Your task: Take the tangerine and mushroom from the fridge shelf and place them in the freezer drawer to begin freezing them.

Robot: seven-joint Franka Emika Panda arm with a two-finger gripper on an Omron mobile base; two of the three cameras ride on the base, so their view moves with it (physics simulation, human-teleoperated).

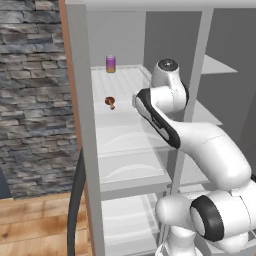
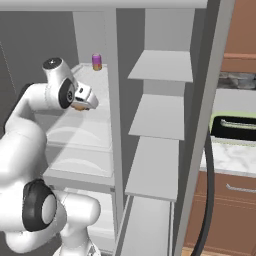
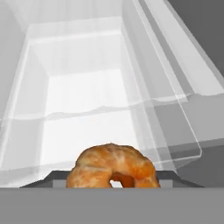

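Two task items: you have the tangerine (image 3: 112, 167) and the mushroom (image 1: 110, 102) to look at, well apart from each other.
Tangerine: you see it at 6 o'clock in the hand view, large and close, sitting between the two dark finger tips of the tool (image 3: 112, 178); in the right base view a sliver of orange (image 2: 80, 106) shows just under the hand.
Tool state: your tool is part-way closed around the tangerine, with the fruit filling the gap between the tips; you can take it as held.
Tool place: in the right base view your tool (image 2: 86, 103) sits at about 10 o'clock, over the fridge shelf (image 2: 85, 131); in the left base view the forearm hides it.
Mushroom: you find it on the translucent shelf in the left base view, at about 11 o'clock from the picture's centre, a small reddish-brown lump standing clear of the arm.
Purple can: you see the purple can (image 1: 111, 64) at 12 o'clock from the mushroom, at the back of the same shelf; it shows again in the right base view (image 2: 97, 62), upright.
Below the hand: in the hand view you look down past the fruit onto clear stacked shelves and a pale bin floor (image 3: 83, 92); you cannot tell whether that bin is the freezer drawer.
Side shelves: grey door shelves (image 2: 162, 65) run down at 3 o'clock of the arm in the right base view.
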